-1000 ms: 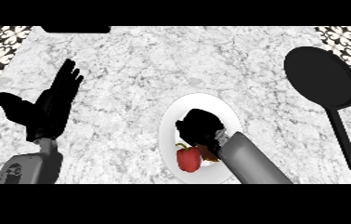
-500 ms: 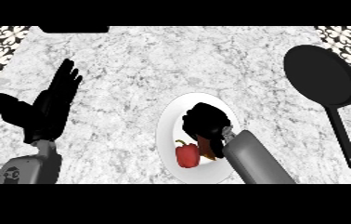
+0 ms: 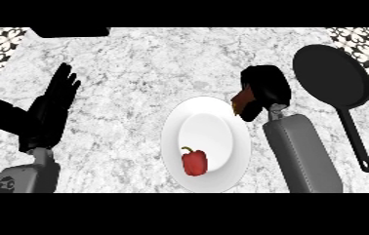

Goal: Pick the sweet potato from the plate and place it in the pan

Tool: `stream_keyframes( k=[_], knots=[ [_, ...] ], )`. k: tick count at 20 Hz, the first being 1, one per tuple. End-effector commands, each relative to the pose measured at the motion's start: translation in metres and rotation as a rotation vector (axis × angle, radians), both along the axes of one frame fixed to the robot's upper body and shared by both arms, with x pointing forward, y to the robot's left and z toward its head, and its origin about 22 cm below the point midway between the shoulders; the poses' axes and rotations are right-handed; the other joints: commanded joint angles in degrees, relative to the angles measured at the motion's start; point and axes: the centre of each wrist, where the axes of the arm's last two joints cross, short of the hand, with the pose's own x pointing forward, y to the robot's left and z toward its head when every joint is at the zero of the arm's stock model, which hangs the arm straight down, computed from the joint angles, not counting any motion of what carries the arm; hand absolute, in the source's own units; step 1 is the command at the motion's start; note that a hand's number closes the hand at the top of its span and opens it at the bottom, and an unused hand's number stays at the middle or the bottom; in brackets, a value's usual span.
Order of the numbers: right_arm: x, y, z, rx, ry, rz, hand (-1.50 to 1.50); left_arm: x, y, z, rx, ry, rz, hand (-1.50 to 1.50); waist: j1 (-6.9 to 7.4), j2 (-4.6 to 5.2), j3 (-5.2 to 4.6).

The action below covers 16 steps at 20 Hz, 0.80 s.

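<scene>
My right hand [image 3: 267, 90] is curled round the brown sweet potato [image 3: 240, 100], of which only a small part shows at the hand's left side. It hangs just past the upper right rim of the white plate [image 3: 216, 151], between the plate and the black pan [image 3: 331, 75]. The pan lies at the right with its handle pointing toward me. My left hand [image 3: 51, 109] rests open at the left, fingers up.
A red bell pepper [image 3: 194, 161] lies on the near part of the plate. A dark object [image 3: 69, 31] sits at the counter's far left edge. Patterned tiles [image 3: 10, 39] show at both far corners.
My right hand has lifted off the plate with the sweet potato and moved up and to the right, toward the pan. The pepper stayed on the plate; the left hand kept still.
</scene>
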Motion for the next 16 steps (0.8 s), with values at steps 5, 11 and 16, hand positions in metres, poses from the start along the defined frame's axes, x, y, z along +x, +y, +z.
stream_keyframes(
  k=[5,11,16],
  knots=[
    [-0.002,-0.005,0.099,-0.016,-0.349,-0.234,1.5,0.001,-0.008,-0.005,0.005,-0.011,-0.026,0.0,1.53,0.19,0.01],
    [-0.014,-0.028,0.133,0.065,-0.365,-0.307,1.5,0.009,-0.019,-0.002,0.0,-0.001,-0.027,0.0,1.61,0.29,0.04],
    [0.006,-0.076,0.126,0.084,-0.406,-0.408,1.5,0.007,-0.011,-0.004,-0.009,-0.012,-0.044,0.0,1.89,0.43,0.04]
  ],
)
